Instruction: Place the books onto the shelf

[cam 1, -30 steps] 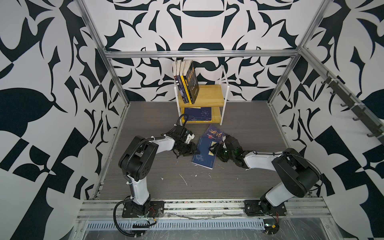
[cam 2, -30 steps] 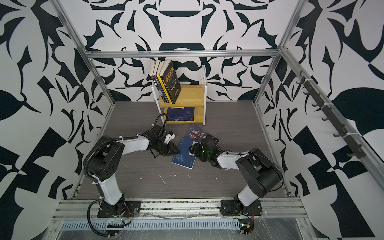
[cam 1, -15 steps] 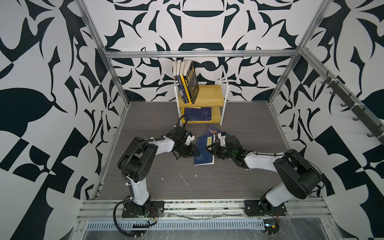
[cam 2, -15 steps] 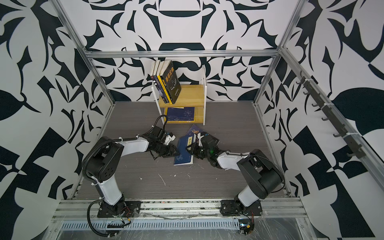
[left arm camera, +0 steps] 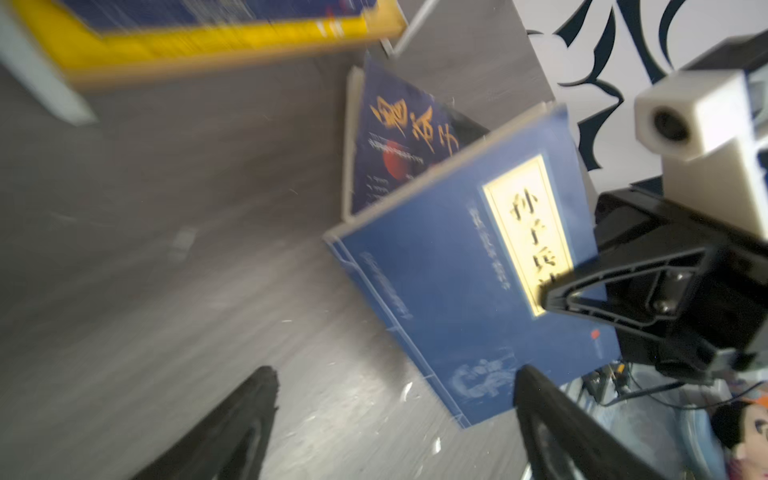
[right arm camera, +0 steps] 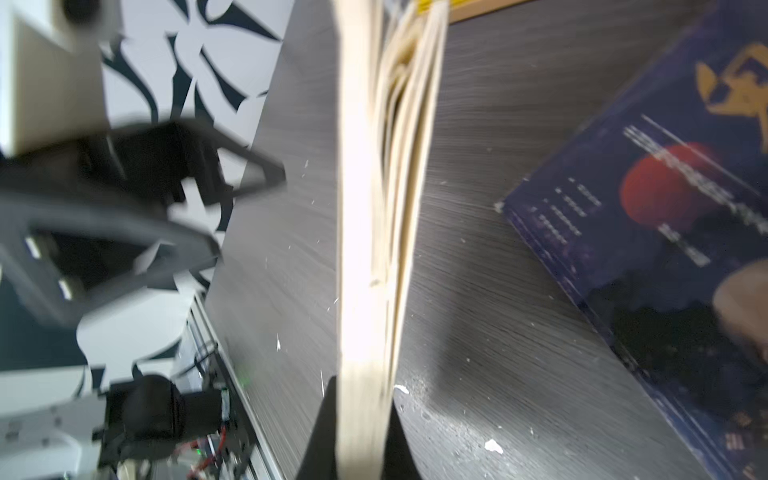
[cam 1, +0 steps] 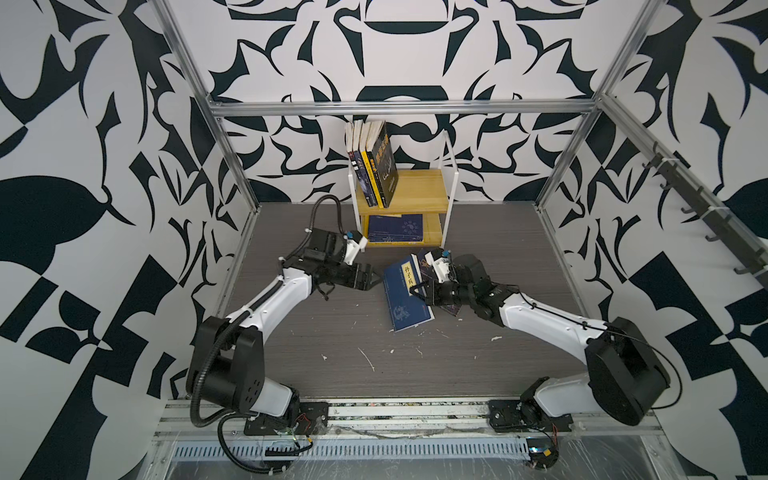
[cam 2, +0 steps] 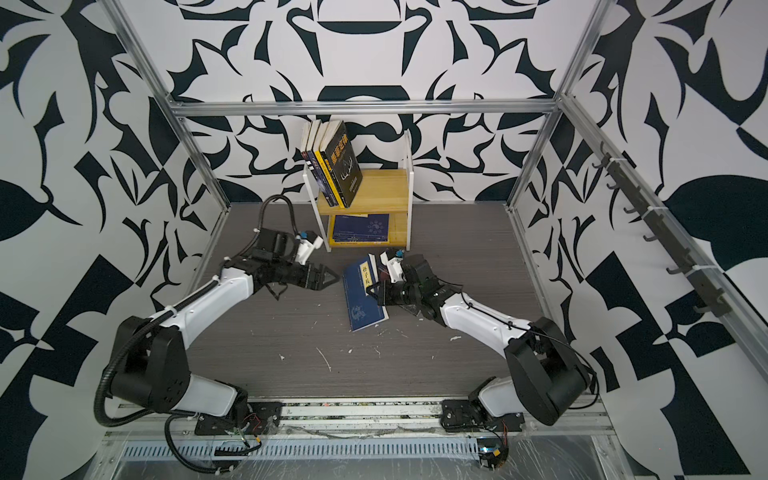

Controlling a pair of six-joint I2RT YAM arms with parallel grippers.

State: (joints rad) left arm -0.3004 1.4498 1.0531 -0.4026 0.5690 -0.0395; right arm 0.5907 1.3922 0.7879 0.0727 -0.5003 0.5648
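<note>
While the right end effector [cam 1: 417,291] is clamped on the navy book [cam 1: 405,301], I note one finger lying across the book's yellow title label. The right wrist view shows the page edges pinched between the closed jaws. The gripped side of the book is tilted up off the table [cam 1: 332,340]. Whether its spine edge rests on the table I cannot tell.

Left end effector [cam 1: 370,279]: jaws spread wide, holding nothing. It sits just beside the spine side of the navy book, not touching it, and points across at the right end effector.

Purple-blue book [cam 1: 427,261]: flat on the table, beneath and just behind the right end effector, partly covered by the navy book.

Shelf [cam 1: 419,189]: beyond both end effectors, nearer the left one. On its top board a group of upright books [cam 1: 372,166] leans against the frame side nearest the left end effector. A flat navy book [cam 1: 395,227] lies on the lower board.
</note>
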